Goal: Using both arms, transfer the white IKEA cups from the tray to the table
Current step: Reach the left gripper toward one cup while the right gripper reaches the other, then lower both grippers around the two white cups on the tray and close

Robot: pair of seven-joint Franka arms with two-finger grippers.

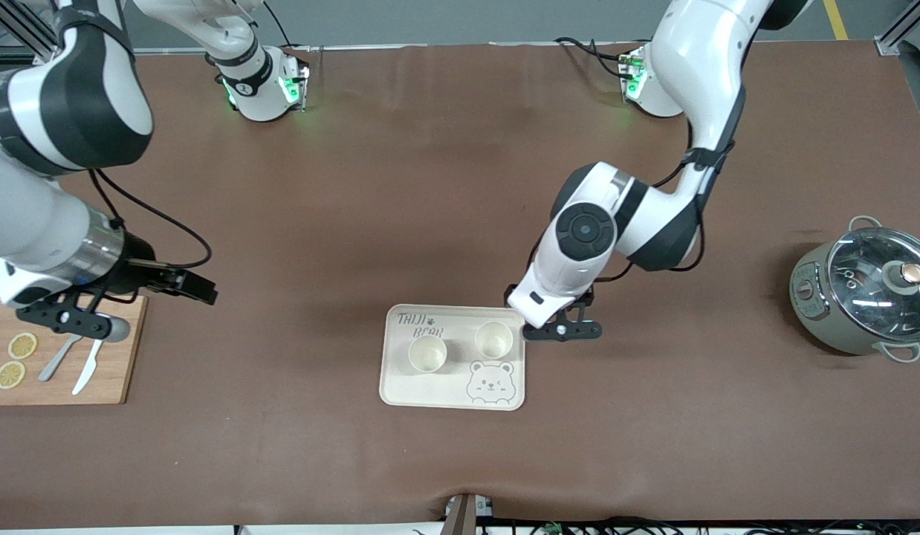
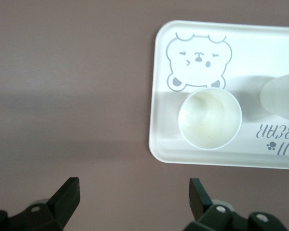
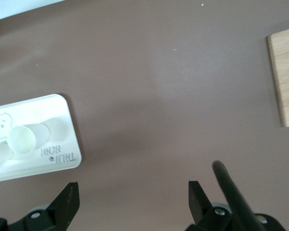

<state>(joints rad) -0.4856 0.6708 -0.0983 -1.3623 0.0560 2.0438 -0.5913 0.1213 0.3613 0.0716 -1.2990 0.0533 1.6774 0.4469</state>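
Two white IKEA cups stand upright and side by side on the bear-printed tray point(image 1: 430, 392) at the table's middle, one point(image 1: 427, 353) toward the right arm's end, the other point(image 1: 494, 339) toward the left arm's end. My left gripper point(image 1: 562, 330) is open and empty beside the tray's edge. In the left wrist view the left gripper point(image 2: 135, 192) hangs over bare table, with one cup point(image 2: 209, 119) near it on the tray point(image 2: 260, 43) and the other cup point(image 2: 279, 96) cut off. My right gripper point(image 1: 67, 318) is open and empty above bare table between the tray and the cutting board. The right wrist view shows the right gripper point(image 3: 134, 195) and the tray point(image 3: 48, 103) with a cup point(image 3: 23, 138).
A wooden cutting board point(image 1: 114, 371) with two lemon slices point(image 1: 21, 345), a knife and a spoon lies at the right arm's end; its edge shows in the right wrist view point(image 3: 285, 77). A grey pot with a glass lid point(image 1: 869, 297) stands at the left arm's end.
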